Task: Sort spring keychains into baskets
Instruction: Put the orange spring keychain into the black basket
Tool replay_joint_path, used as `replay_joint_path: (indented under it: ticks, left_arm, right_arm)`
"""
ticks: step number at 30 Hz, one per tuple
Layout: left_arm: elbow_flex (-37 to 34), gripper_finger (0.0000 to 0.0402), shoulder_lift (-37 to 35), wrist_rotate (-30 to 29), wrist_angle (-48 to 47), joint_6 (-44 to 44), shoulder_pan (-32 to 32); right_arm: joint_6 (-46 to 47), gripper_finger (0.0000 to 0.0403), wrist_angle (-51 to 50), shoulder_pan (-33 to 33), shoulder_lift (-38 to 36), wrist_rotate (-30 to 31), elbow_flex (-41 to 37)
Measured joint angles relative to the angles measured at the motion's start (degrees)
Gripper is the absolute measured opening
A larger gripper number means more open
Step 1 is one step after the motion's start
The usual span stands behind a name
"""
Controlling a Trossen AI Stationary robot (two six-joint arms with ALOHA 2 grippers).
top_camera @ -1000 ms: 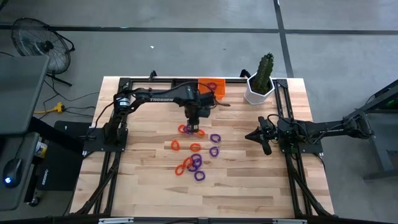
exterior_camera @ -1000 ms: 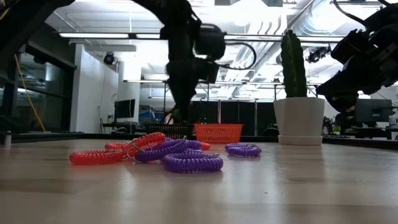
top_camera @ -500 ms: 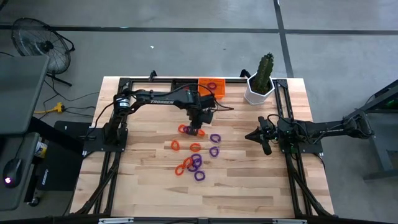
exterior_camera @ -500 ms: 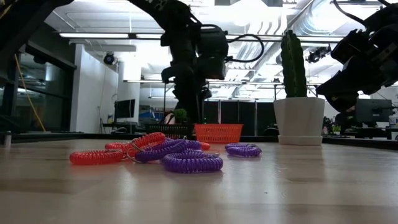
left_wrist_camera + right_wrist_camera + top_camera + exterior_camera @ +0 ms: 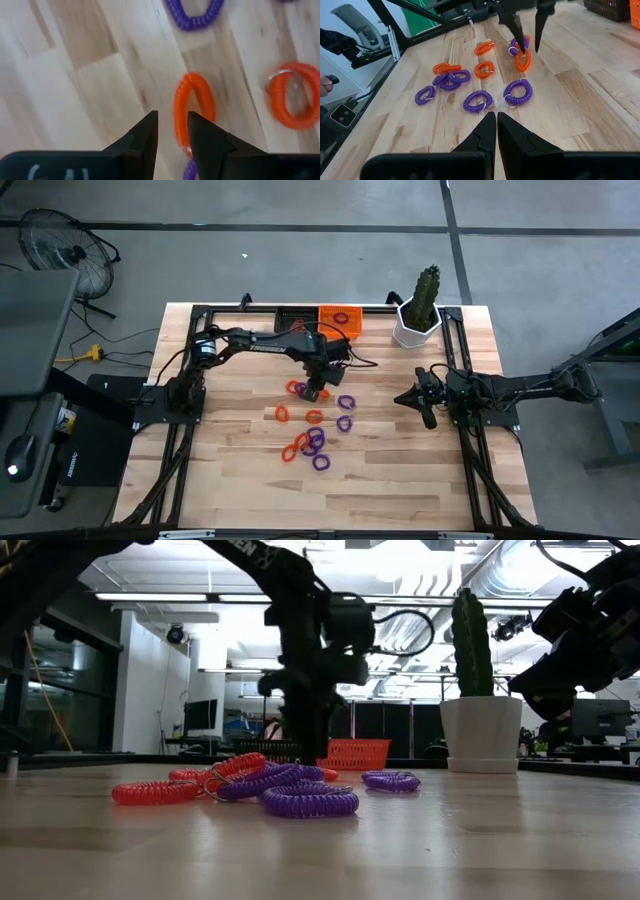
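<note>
One orange coiled plastic keychain (image 5: 194, 112) lies at one o'clock of your left gripper (image 5: 172, 131); its parted, empty fingers should straddle the near coil before closing.

The desk (image 5: 400, 470) is pale wood in planks, smooth with a soft sheen and visible grain. The keychains (image 5: 518, 93) are glossy coiled plastic, orange and purple, ribbed along each loop; one orange loop (image 5: 194, 112) shows a small metal ring. The orange basket (image 5: 342, 319) looks like plastic mesh. The pot (image 5: 416, 332) is smooth, matt white. Both claws, left (image 5: 172, 131) and right (image 5: 496, 124), are matt black, hard-looking plastic.
</note>
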Motion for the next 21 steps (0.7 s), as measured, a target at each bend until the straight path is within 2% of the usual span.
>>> replay_joint_path:
  ticks: [21]
  left_arm:
    - [0.0,0.0103,3.0,-2.5,0.9,3.3,-0.1]
  right_arm:
    - [0.0,0.0012,0.3,0.0,0.0,0.0,0.0]
